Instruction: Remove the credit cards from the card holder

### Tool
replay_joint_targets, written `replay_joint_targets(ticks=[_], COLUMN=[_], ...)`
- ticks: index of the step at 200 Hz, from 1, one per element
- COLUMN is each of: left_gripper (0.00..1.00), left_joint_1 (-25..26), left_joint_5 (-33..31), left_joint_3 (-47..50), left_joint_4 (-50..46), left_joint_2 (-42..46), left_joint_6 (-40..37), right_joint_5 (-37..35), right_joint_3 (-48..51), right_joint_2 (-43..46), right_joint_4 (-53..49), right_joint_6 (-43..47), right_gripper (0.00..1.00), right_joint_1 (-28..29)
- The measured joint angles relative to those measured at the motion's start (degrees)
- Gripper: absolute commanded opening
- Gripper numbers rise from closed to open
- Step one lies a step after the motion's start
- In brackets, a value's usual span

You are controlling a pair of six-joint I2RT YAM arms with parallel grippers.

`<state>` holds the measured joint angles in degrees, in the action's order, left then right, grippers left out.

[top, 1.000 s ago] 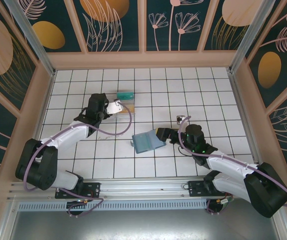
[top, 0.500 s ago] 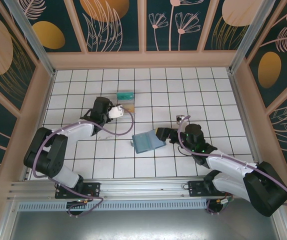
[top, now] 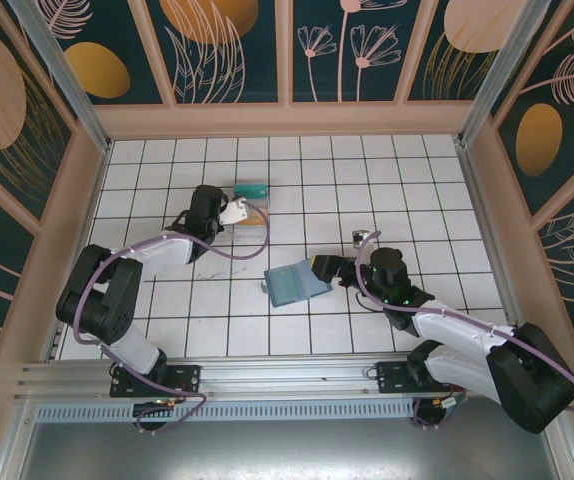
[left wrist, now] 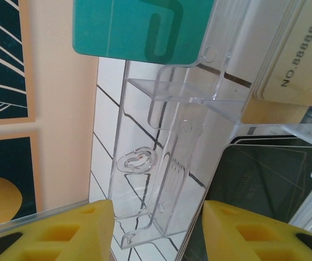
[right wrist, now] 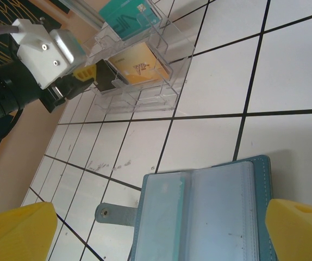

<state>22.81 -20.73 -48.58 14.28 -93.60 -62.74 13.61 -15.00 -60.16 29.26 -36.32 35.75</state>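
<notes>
Left wrist view: the left gripper (left wrist: 156, 228) noses up to the clear plastic box (left wrist: 167, 163), its yellow pads partly apart with nothing that I can see between them.

Just past those pads the box holds a teal card (left wrist: 139, 27) in its upper slot, an orange-tan card (left wrist: 300, 60) beside it and a black card (left wrist: 259, 179) lower down behind the clear wall. The box sits toward the far edge of the worktop (top: 417, 170), left of centre. The right gripper (right wrist: 156, 234) hangs spread wide over the card holder (right wrist: 199, 212), gripping nothing. The holder lies open and flat near the middle of the worktop, its sleeves looking pale and bare, though I can't rule out a card tucked inside. By my reckoning the emptying of the clear box is not done yet, and what remains is taking out its cards.
</notes>
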Motion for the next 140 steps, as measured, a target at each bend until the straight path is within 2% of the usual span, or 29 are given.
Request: replay_joint_targets(ticks=[30,56,82,109,140], left_gripper=[0.57,0.71,0.76,0.78,0.80], left_joint_1=[0.0,0.0,0.0,0.0,0.0], left_joint_5=[1.4,2.5,3.7,4.2,1.0], left_joint_3=[0.0,2.1,3.7,4.5,3.7], left_joint_4=[-1.1,-1.2,-1.5,-1.6,-2.3], left_joint_2=[1.4,5.9,10.9,15.8,18.0], left_joint_6=[0.4,2.0,6.4,15.6,33.5], right_joint_5=[0.0,0.2,0.4,0.4,0.3], right_joint_3=[0.0,0.0,-0.2,-0.3,-0.7], right_joint_2=[0.0,0.0,0.0,0.0,0.0], right_joint_4=[0.0,0.0,0.0,0.0,-0.4], right_joint_6=[0.0,0.0,0.0,0.0,0.4], right_gripper=[0.99,0.99,0.99,0.99,0.99], right_joint_1=[0.0,0.0,0.0,0.0,0.0])
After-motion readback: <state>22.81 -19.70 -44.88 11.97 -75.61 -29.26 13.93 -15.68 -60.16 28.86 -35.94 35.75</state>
